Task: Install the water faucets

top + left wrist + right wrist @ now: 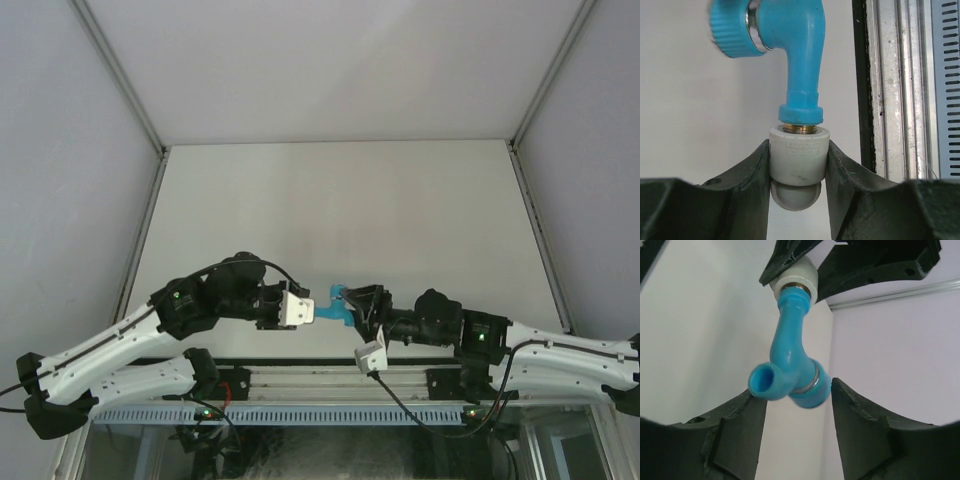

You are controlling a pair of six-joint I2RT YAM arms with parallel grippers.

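You are at the screwing-in step. The water faucet (338, 303) hangs in the air above the near edge of the table (350, 200), at about 6 o'clock in the overhead view, between the two arms. The left gripper (799, 150) reaches in from 9 o'clock with its jaws clamped on the white-grey fitting (799, 162). The right gripper (793, 389) reaches in from 3 o'clock.

In the left wrist view the blue stem rises toward 12 o'clock out of the fitting. A thin band of brass thread (799, 129) shows at the joint, so I judge that the faucet is started but not fully seated.

The right jaws stand apart, one on each side of the blue body. The spout mouth (765, 382) is just beside the finger at 8 o'clock, and the ribbed cap (812, 392) is just beside the finger at 4 o'clock. I see no firm bite on either side.

- Close on the thick bend of the body, not on the spout lip or the cap, so that the cap does not turn by itself.
- Keep the wrist axis in line with the stem, pointing at the fitting at 12 o'clock.
- Turn in short strokes, then release and re-grip.
- Keep the left clamp tight. The fitting is round and smooth and may slip.
- Stop when the brass band disappears.
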